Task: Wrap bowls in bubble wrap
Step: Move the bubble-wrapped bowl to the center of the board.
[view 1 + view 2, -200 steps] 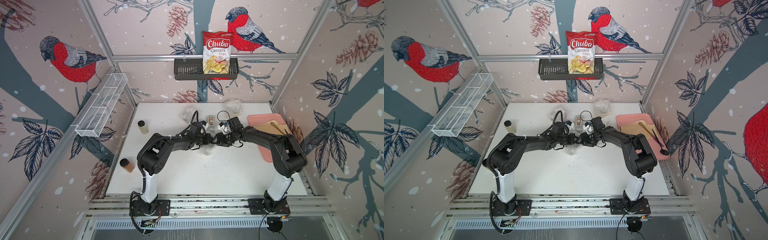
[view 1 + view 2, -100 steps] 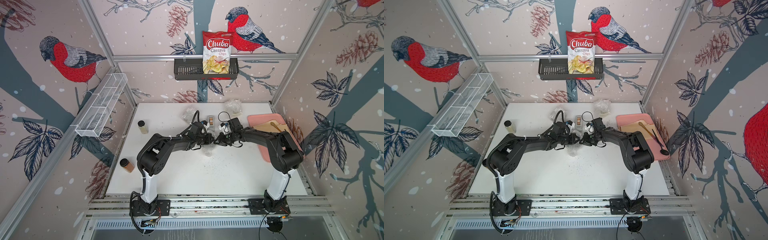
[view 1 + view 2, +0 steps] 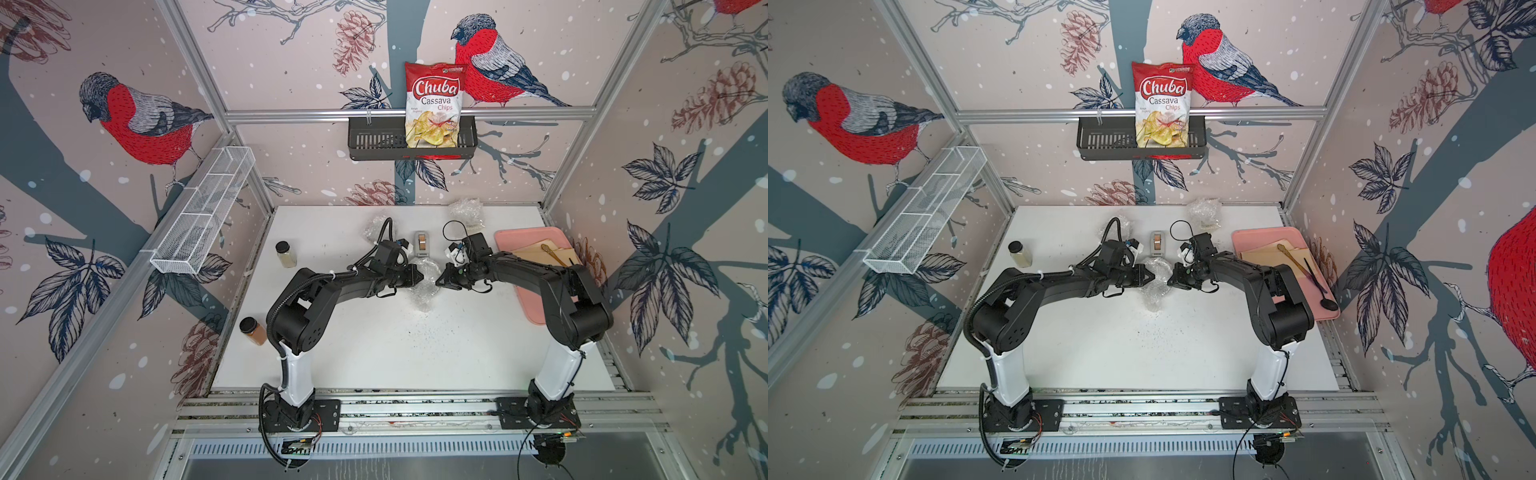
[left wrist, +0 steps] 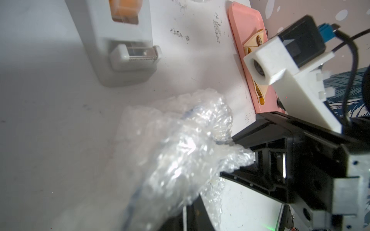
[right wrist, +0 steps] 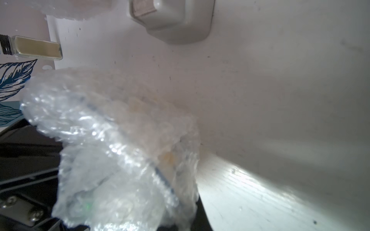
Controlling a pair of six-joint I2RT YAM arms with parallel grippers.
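Bird-print walls [image 3: 137,124], "Chuba Cassava Chips" bag [image 3: 435,104], right pincer [image 3: 439,282] gripping bubble wrap [image 3: 424,291]

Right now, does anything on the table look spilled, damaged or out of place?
Yes: fine dark specks lie scattered on the white table, on the robot's side of the bubble wrap. They look like spilled grit, though I cannot tell what they are. Nothing else stands out.
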